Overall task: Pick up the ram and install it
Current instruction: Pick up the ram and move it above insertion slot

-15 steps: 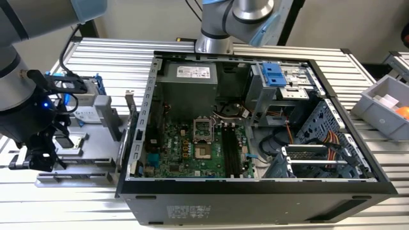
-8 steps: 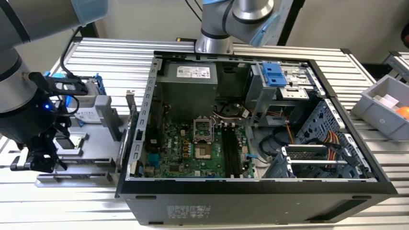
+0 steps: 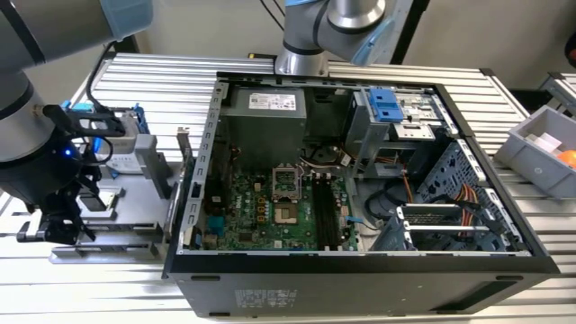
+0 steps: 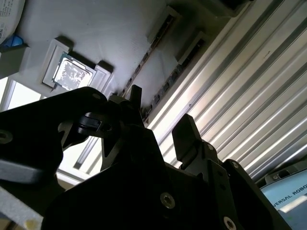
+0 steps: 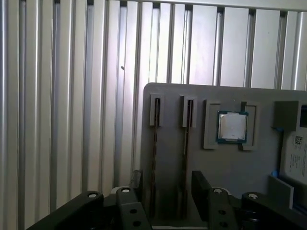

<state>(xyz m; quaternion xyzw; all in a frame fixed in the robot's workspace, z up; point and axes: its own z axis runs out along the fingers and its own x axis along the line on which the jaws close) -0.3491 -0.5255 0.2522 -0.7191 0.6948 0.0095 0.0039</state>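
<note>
Nearest the wrist cameras you find the hand (image 5: 168, 184), fingers (image 5: 201, 184) spread and holding nothing. Just beyond it, in the first wrist view, the ram (image 5: 184, 148) stands on edge in a slot of the grey fixture (image 5: 170, 96), lined up between the fingers and not gripped. Note the processor (image 5: 232, 127) in its recess beside the two slots. Farther off, the ribbed desk (image 5: 72, 96) carries the fixture beside the open computer case (image 3: 378, 290).

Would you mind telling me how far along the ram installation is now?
Nothing is done yet: the thin dark ram stick sits in the grey slotted tray. The black gripper hovers over it, jaws open and empty. Pickup and seating in the open computer case remain.
</note>
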